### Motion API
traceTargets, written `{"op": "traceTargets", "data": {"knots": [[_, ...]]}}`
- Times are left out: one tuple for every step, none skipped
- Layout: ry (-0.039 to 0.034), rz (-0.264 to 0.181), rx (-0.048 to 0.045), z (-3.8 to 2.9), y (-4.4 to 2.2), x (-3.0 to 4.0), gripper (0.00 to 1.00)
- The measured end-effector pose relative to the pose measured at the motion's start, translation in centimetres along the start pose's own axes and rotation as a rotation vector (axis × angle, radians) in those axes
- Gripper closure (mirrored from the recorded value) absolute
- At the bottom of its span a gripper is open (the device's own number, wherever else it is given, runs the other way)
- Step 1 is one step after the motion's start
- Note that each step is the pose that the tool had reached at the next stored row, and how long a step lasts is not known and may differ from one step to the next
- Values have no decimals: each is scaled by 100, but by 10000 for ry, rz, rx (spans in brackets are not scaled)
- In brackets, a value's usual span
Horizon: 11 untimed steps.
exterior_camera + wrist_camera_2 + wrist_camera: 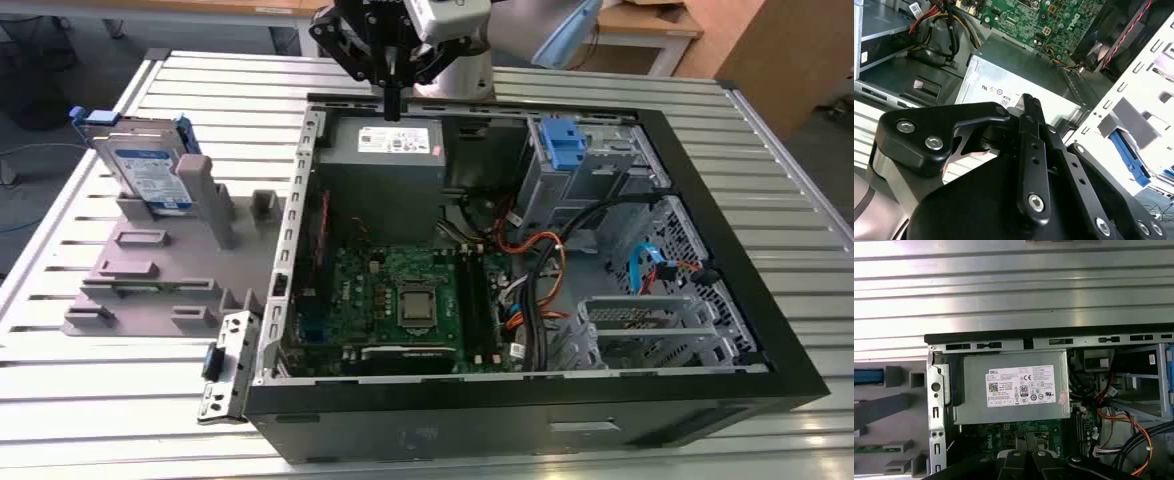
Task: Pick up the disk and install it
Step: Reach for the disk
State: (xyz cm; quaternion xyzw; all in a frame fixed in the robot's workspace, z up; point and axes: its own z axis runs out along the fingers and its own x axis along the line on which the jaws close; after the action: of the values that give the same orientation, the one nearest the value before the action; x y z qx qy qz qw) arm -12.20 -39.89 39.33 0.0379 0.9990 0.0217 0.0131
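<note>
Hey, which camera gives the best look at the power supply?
The first wrist view: the power supply lies square-on there, its whole top and white sticker unblocked. The exterior view shows it at an angle, at the case's far end, below the gripper. The second wrist view shows part of its top beyond the gripper.

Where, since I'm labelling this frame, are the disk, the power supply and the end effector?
disk [142, 170]: exterior view, on its blue-and-white label.
power supply [383, 172]: exterior view, on its grey casing.
end effector [391, 112]: exterior view, at its lower tip, above the power supply.
</note>
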Motion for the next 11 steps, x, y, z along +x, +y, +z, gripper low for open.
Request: {"op": "traceTargets", "data": {"knots": [[0, -1, 0, 0, 0, 0, 89], [0, -1, 0, 0, 0, 0, 89], [3, -1, 0, 0, 0, 0, 89], [4, 1, 0, 0, 0, 0, 89], [5, 1, 0, 0, 0, 0, 89], [6, 1, 1, 0, 0, 0, 89], [6, 0, 1, 0, 0, 0, 89], [7, 0, 1, 0, 0, 0, 89], [8, 0, 1, 0, 0, 0, 89], [8, 0, 1, 0, 0, 0, 89], [9, 0, 1, 0, 0, 0, 89]]}}
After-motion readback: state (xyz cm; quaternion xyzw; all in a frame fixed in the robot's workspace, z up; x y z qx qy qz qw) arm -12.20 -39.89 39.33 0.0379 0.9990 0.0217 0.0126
